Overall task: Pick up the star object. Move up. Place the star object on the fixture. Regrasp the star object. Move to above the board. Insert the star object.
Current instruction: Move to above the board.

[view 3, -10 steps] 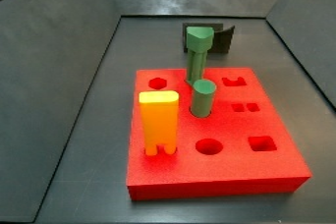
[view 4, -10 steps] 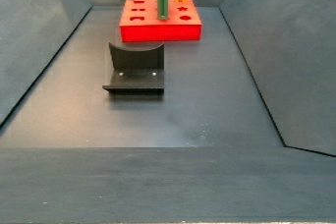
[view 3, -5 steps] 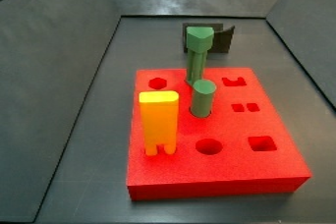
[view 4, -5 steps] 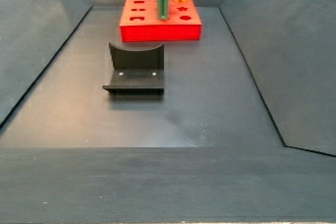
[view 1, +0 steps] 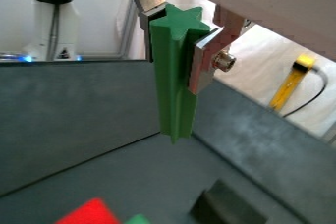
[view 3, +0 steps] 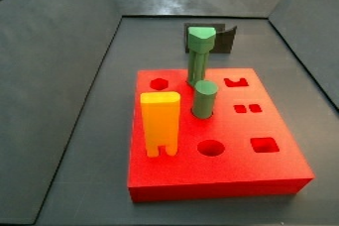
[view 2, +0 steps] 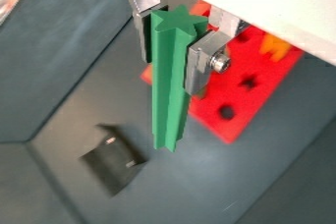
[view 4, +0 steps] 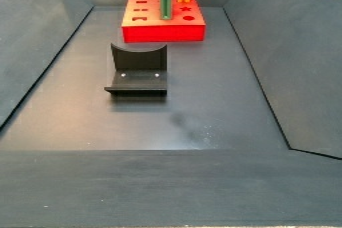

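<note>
On the dark floor sit the red board, with green and orange pegs standing in it, and the fixture apart from it. High above both, out of both side views, the hand clamps the star upright between its fingers.

No text, label, brand, number or sign can be read in any view.

End effector: flat silver finger plates, one screw
</note>
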